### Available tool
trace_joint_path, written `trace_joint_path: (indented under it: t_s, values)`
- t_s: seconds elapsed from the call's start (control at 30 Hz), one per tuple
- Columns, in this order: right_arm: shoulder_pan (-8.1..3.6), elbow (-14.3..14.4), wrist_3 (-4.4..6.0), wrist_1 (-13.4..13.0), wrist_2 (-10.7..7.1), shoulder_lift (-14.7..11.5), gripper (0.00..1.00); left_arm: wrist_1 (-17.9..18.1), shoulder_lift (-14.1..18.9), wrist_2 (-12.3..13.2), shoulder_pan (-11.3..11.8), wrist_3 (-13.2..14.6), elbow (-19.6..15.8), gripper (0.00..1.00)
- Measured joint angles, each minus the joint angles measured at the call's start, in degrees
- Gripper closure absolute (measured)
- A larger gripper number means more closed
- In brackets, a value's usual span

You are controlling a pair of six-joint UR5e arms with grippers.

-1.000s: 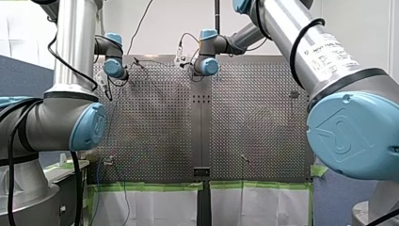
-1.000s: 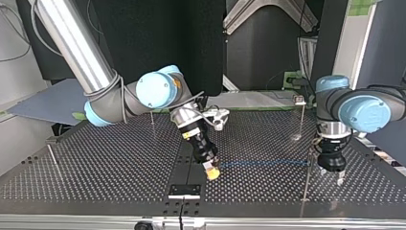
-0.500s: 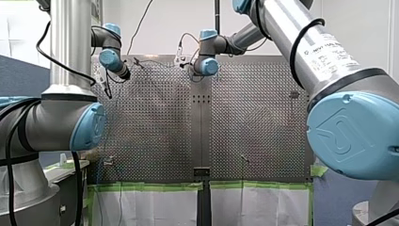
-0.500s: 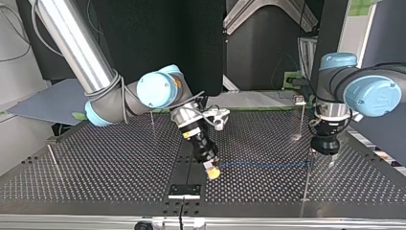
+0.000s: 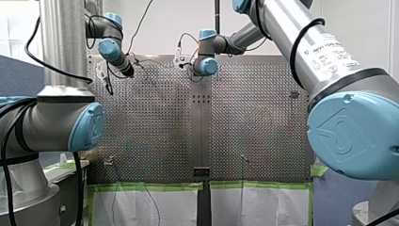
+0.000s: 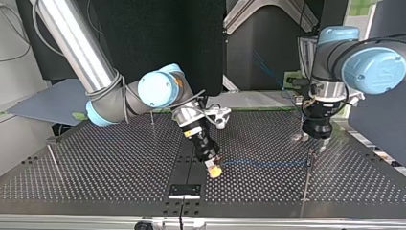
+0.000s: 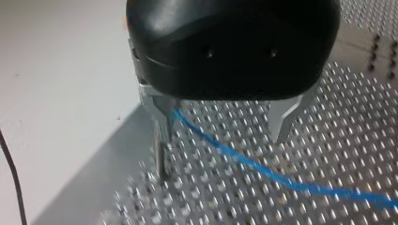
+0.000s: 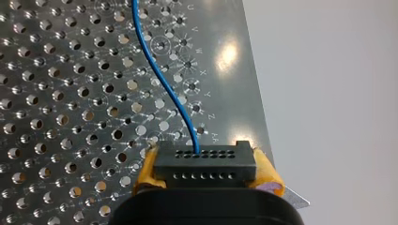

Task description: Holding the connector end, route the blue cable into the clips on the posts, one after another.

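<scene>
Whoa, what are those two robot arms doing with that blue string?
They are threading a blue cable across the holey table. The right gripper has its yellow-padded jaws shut on the black connector at the cable's end. From there the cable stretches to a thin post. The left gripper hangs near that post with its jaws open, holding nothing, and the cable runs past it.

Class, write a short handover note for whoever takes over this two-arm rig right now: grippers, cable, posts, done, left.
Right gripper: yellow pads shut on the black connector block.
Left gripper: open, metal fingers astride the blue cable, gripping nothing.
Cable runs straight from the connector to the thin metal post by the left gripper; whether it sits in a clip there is unclear.
Left: the remaining posts.
</scene>
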Motion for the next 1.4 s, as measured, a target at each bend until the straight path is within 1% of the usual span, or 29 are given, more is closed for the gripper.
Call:
trace_joint_path:
  t_s: [0.13, 0.23, 0.47, 0.7, 0.87, 1.17, 1.4]
  values:
    - [0.01, 0.0, -0.04, 0.31, -0.03, -0.01, 1.0, -1.21, 2.1, -0.25, -0.72, -0.22, -0.01, 0.0]
    - [-0.01, 0.0, -0.07, 0.72, -0.02, -0.01, 1.0, -1.84, 3.57, -0.86, -1.22, 0.17, -0.02, 0.0]
    - [-0.13, 0.05, -0.03, 0.98, 0.01, 0.0, 1.0, -3.24, 5.26, -3.35, -2.39, 2.25, -0.02, 0.0]
    - [-0.07, 0.07, -0.02, 1.04, 0.0, 0.01, 1.0, -3.24, 6.47, -3.78, -3.17, 4.52, -0.02, 0.0]
    - [-0.12, 0.07, -0.01, 1.12, -0.04, 0.02, 1.0, -2.86, 6.76, -3.81, -3.73, 5.84, -0.02, 0.0]
    - [-0.21, 0.08, 0.0, 1.5, -0.05, 0.02, 1.0, -2.75, 6.59, -3.87, -4.78, 6.53, -0.02, 0.0]
    - [-0.15, 0.08, 0.17, 1.5, 0.02, 0.04, 1.0, -2.46, 6.51, -3.88, -5.13, 6.44, -0.02, 0.0]
